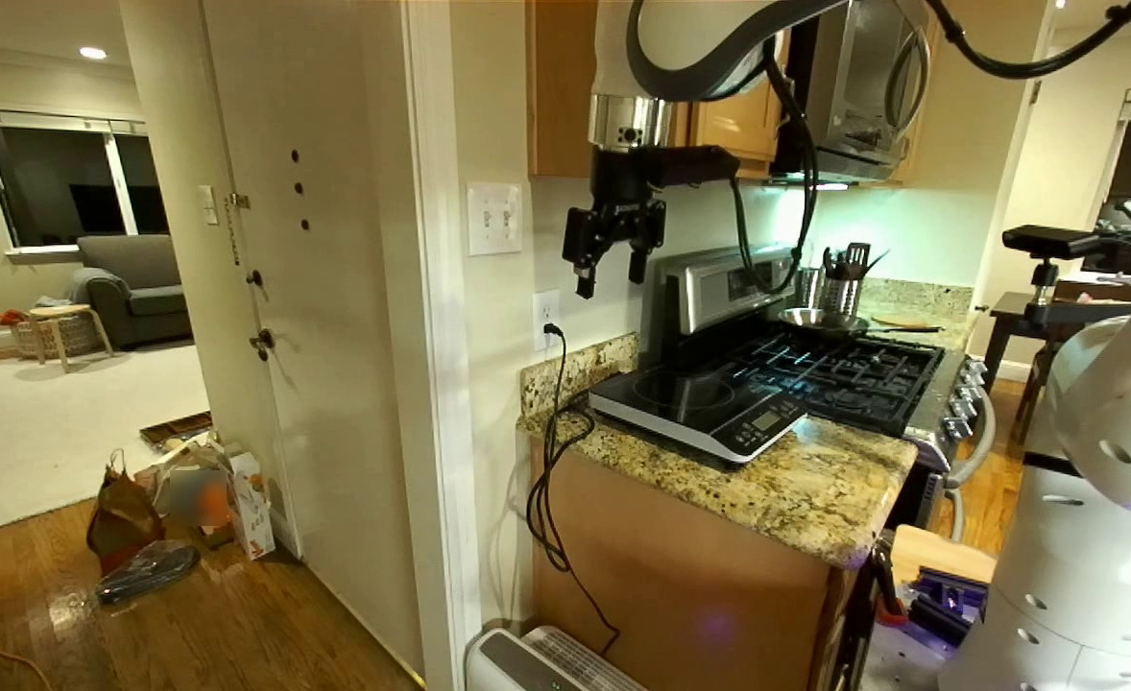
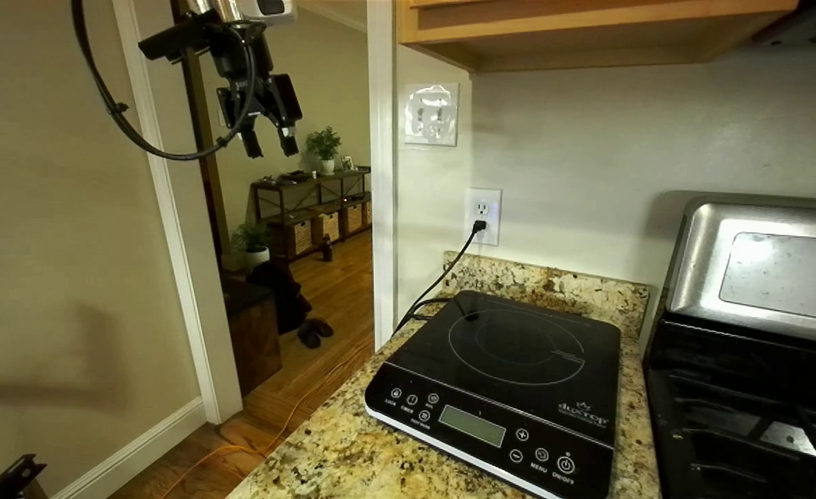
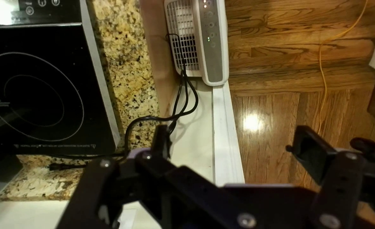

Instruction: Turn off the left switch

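Note:
A white switch plate (image 1: 477,247) with two toggles is on the cream wall beside the door frame; it also shows in an exterior view (image 2: 411,138), with glare on it. The left switch (image 1: 486,219) is its left-hand toggle, also in an exterior view (image 2: 420,119); whether it is up or down is too small to tell. My black gripper (image 1: 612,275) hangs pointing down in the air, apart from the plate; it also shows in an exterior view (image 2: 270,147). In the wrist view the gripper (image 3: 232,140) is open with nothing between its fingers. The switch cannot be made out there.
Below the plate is an outlet (image 1: 546,305) with a black cord. An induction cooktop (image 2: 512,353) lies on the granite counter (image 1: 777,489) beside the stove. A wooden cabinet (image 2: 588,41) hangs right of the plate. The white door frame (image 1: 439,288) stands left. A white appliance (image 3: 213,47) stands on the floor.

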Available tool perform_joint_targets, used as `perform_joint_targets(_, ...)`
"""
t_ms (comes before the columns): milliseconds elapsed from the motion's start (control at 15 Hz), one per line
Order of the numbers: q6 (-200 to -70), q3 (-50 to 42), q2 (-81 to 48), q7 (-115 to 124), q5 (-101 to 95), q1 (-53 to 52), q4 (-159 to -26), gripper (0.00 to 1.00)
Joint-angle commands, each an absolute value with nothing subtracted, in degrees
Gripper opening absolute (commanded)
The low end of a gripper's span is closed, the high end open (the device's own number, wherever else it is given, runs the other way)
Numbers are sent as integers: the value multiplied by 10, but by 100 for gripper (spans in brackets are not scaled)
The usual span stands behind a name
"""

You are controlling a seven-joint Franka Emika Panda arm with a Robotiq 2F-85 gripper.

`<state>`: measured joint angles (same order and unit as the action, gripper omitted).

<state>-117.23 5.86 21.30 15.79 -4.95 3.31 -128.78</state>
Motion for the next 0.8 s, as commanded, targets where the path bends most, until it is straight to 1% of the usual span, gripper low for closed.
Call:
perform_joint_targets(0,-1185,44,182,230,-14,39,-1267,100)
perform_joint_targets(333,-1234,22,145,298,44,48,-1244,100)
perform_joint_targets(733,-1375,19,47,398,61,46,-1180,100)
